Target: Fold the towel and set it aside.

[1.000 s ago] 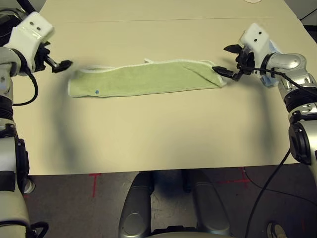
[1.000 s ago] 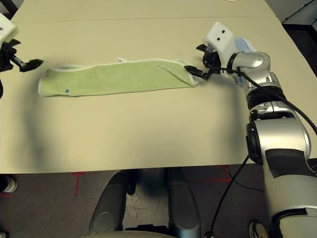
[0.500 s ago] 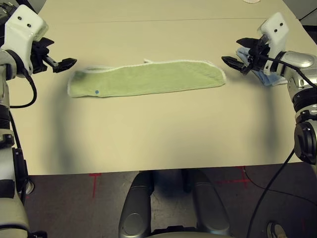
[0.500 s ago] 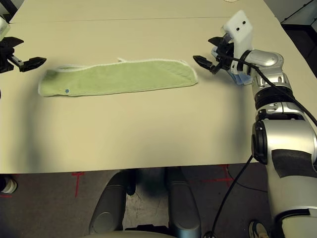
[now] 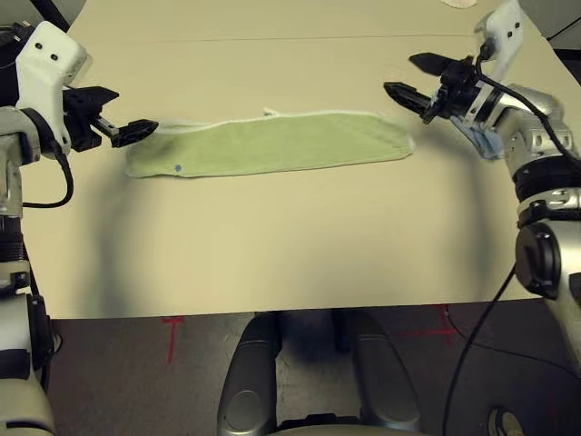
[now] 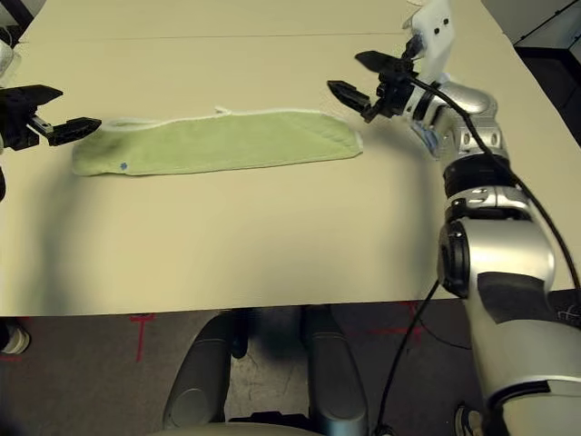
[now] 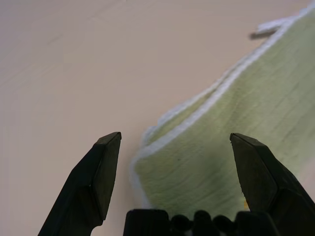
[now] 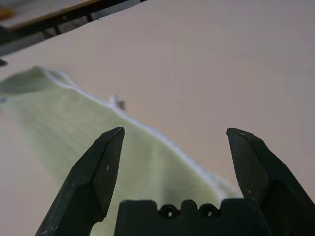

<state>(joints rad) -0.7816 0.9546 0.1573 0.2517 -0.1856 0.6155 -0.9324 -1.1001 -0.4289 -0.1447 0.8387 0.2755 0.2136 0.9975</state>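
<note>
The light green terry towel with white stitched edging (image 5: 270, 143) lies folded into a long narrow strip across the middle of the beige table (image 5: 290, 245), small dark mark near its left end. Left gripper (image 5: 123, 113) hangs at the strip's left end with its black fingers spread and nothing between them; in the left wrist view the towel corner (image 7: 162, 147) sits right in the gap. Right gripper (image 5: 415, 77) is above and just behind the right end, fingers apart too, holding nothing. A bit of light blue cloth (image 5: 483, 141) peeks out behind the right forearm. Risks: the left end shows stacked layers, so a shallow pinch could catch the top ply only and the strip would peel open when lifted; the right gripper looks raised off the cloth and could close on air or drag the end if it drops at an angle; uneven grabs would skew the next fold. Versus a second ago: the right gripper was down at the towel's right tip, now it is lifted off and rolled, and that tip lies flatter; the left gripper has come in closer to the left end.
</note>
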